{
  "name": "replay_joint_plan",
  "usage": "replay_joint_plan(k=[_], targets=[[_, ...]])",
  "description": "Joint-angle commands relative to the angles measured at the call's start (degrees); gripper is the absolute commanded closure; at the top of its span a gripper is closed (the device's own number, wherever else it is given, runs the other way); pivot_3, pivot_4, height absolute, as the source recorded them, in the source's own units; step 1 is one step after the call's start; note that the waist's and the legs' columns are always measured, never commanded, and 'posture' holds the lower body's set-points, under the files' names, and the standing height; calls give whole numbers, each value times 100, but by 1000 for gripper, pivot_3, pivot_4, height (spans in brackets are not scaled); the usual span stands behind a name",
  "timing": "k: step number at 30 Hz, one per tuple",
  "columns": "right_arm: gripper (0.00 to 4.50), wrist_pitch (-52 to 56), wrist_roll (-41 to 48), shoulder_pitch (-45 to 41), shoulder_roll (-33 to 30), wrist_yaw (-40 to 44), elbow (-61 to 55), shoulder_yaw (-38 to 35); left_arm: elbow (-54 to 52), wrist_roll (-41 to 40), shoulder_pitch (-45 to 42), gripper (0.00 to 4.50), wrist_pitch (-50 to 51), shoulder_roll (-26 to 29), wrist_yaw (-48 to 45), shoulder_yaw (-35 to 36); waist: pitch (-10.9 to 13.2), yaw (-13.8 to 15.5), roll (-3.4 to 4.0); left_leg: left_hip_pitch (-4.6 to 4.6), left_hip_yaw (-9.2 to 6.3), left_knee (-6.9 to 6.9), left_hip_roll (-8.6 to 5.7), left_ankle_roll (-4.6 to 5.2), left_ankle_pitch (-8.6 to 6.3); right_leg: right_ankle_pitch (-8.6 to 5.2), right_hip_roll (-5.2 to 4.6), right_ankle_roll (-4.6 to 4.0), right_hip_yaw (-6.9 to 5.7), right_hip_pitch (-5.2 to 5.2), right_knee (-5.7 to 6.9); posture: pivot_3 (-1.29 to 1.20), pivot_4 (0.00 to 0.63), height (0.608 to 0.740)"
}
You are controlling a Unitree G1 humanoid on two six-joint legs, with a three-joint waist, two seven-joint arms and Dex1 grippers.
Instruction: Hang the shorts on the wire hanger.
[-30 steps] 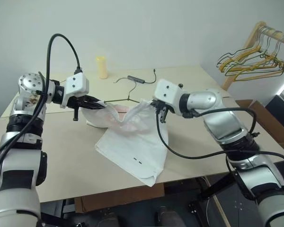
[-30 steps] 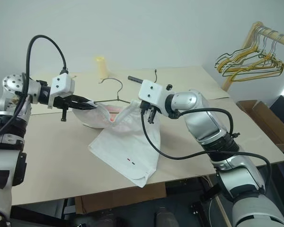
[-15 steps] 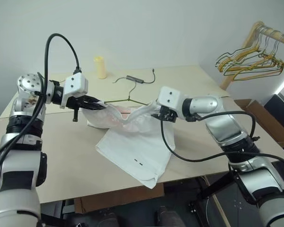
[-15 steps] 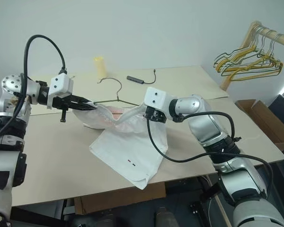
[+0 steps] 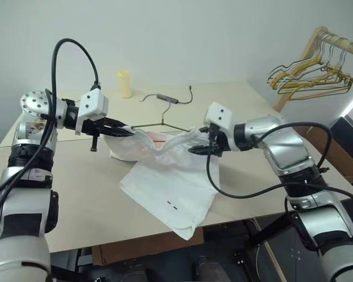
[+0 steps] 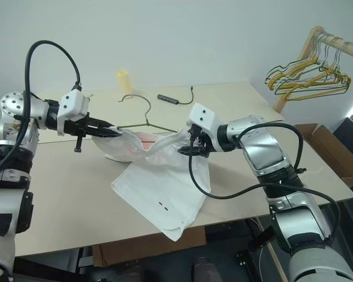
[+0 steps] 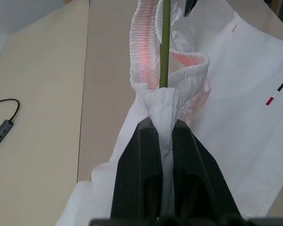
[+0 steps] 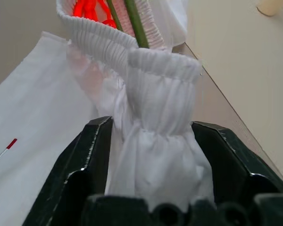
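The white shorts point(image 5: 165, 188) lie spread on the table, with their gathered waistband lifted between my two grippers. My left gripper point(image 5: 125, 130) is shut on one end of the waistband point(image 7: 162, 101). My right gripper point(image 5: 195, 150) is at the other end, open, and a thick bunch of waistband point(image 8: 155, 141) sits between its two spread fingers. The wire hanger point(image 5: 163, 124) lies on the table behind the shorts, hook pointing away from me. Both thin arms of it point(image 7: 164, 47) run into the waistband opening.
A yellow cup point(image 5: 126, 83) and a small dongle with a cable point(image 5: 167, 98) sit at the table's far side. A wooden rack with yellow and green hangers point(image 5: 315, 73) stands at the right, above a cardboard box point(image 5: 329, 150). The table's front edge point(image 5: 76, 238) is near.
My right gripper has rolled, shifted right along the waistband and gone from a shut pinch to spread fingers around the cloth. The left gripper has kept its hold and place.
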Motion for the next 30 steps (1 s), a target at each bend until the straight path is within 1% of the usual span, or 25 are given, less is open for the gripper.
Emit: replay_joint_plan(k=[1,5,6,7,10,12,13,15,17,21,24,25,27,30], targets=[[2641,22,86,-202,9,-16,-98,-215,-203,-92,-42,4500,-13,86,-18,75,0,7,0,0,0,0,0,0,0,0,0,0,0,0,0,-62,0,740],[4096,4,100,-177,-33,-55,-138,-232,-218,-148,-31,4500,69,164,-18,-36,0,8,0,-1,0,0,0,0,0,0,0,0,0,0,-1,-66,0,740],[4348,-5,108,-168,-45,-53,-145,-240,-194,-126,-35,4500,32,158,-18,-18,0,7,0,-1,0,0,0,0,0,0,0,0,0,0,-1,-67,0,740],[4479,-13,115,-151,-47,-77,-158,-258,-99,-23,-70,4500,-30,121,113,8,0,7,0,0,0,-1,0,0,0,0,0,1,0,0,-1,-68,0,740],[4483,-80,98,-100,-68,-100,-201,-260,219,150,-180,4500,-179,23,390,50,0,12,0,0,1,2,0,0,0,0,-1,0,0,0,1,-69,0,740],[4483,-70,105,-76,-54,-138,-229,-280,406,172,-279,4500,-23,-37,535,89,0,17,0,0,0,2,0,0,0,0,0,0,-1,0,2,-72,0,740],[4484,-60,109,-58,-50,-163,-250,-291,503,186,-321,3794,-7,-65,597,110,0,16,0,0,0,2,0,0,0,0,0,0,-1,0,1,-72,0,740],[4486,-11,127,-25,-41,-206,-302,-313,618,246,-357,3180,-79,-92,740,132,0,12,0,-1,0,1,0,0,0,0,0,1,-1,0,0,-76,0,740],[4500,98,171,18,-22,-288,-351,-365,784,301,-417,2444,-239,-93,931,173,0,8,0,-1,1,1,0,0,0,0,-1,1,-1,0,-2,-82,0,740],[4500,362,264,95,23,-491,-374,-490,1131,204,-612,1131,-327,14,921,364,0,-10,0,-1,0,1,0,0,0,0,0,0,-1,-1,1,-89,0,740],[4500,555,343,224,-17,-645,-467,-643,1362,197,-788,137,-466,148,1126,562,0,-14,0,-1,1,1,0,0,0,0,0,0,-1,-1,-1,-96,0,740],[4500,663,371,280,-49,-721,-509,-709,1417,133,-856,49,-467,177,1214,684,0,-15,0,-1,1,1,0,0,0,0,-1,0,-1,-1,-1,-100,0,740],[4500,857,423,349,-82,-834,-571,-813,1485,41,-947,49,-422,188,1303,862,0,-17,0,-2,1,0,0,0,-1,0,-1,1,-1,-1,-3,-100,0,740],[4500,1813,591,445,-55,-1413,-534,-1416,1285,-382,-939,49,-78,111,1383,1304,0,-3,0,-2,0,1,0,0,-1,0,-3,1,-2,-1,0,-107,0,740]])
